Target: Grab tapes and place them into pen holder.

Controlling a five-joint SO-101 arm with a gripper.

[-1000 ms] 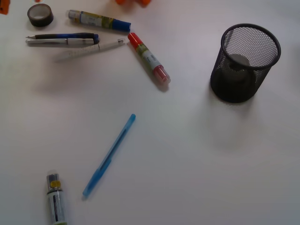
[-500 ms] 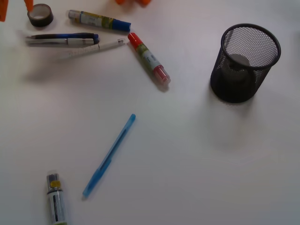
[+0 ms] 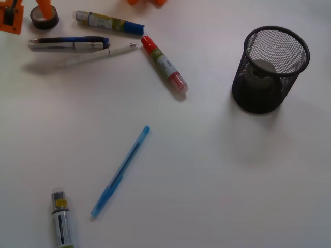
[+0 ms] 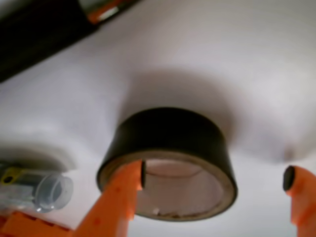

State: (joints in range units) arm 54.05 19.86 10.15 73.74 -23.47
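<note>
A dark grey tape roll (image 3: 44,19) lies flat at the far left of the white table. In the wrist view the roll (image 4: 173,132) fills the middle. My orange gripper (image 3: 28,13) hangs over it, open. One fingertip (image 4: 129,183) is at the roll's left rim, over its hole. The other fingertip (image 4: 297,183) is out to the right of the roll, apart from it. The gripper (image 4: 216,176) holds nothing. The black mesh pen holder (image 3: 297,43) stands upright at the right. A tape roll (image 3: 264,67) lies inside it.
Next to the roll lie a dark blue pen (image 3: 72,40), a silver pen (image 3: 62,46), a white pen (image 3: 103,53) and a blue-capped tube (image 3: 108,22). A red-capped glue stick (image 3: 164,64), a blue pen (image 3: 120,170) and a small marker (image 3: 61,218) lie further out.
My gripper has come into the front view at the top left and moved down and right onto the tape roll. The roll and the other things have not moved.
</note>
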